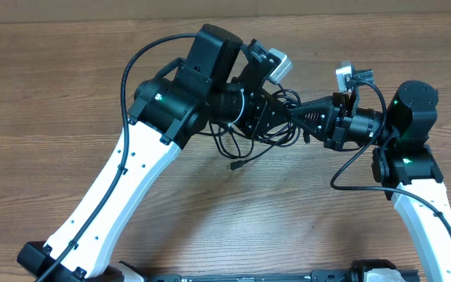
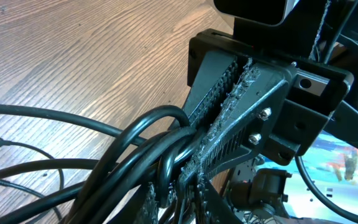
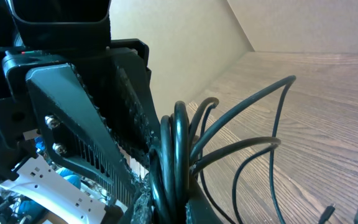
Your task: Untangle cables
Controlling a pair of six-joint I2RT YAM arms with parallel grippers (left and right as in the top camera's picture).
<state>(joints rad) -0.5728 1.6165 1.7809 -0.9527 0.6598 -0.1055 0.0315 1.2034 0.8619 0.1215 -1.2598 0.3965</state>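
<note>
The cables (image 1: 245,141) are thin black cords bunched into loops above the middle of the wooden table, and both grippers meet at the bunch. My left gripper (image 1: 282,117) reaches in from the left and my right gripper (image 1: 297,116) from the right, tips almost touching. In the left wrist view several strands of the cables (image 2: 142,134) run between the left gripper's (image 2: 173,196) pads, which are shut on them. In the right wrist view a tight bundle of the cables (image 3: 179,137) stands pinched in the shut right gripper (image 3: 173,199). One plug (image 1: 234,165) hangs loose above the table.
The wooden table (image 1: 69,86) stretches around the bunch. Thick black arm cables arch over the left arm (image 1: 135,63) and loop beside the right arm (image 1: 343,176). Loose strands fan out over the wood (image 3: 278,143), with small plug ends (image 3: 329,208) at the lower right.
</note>
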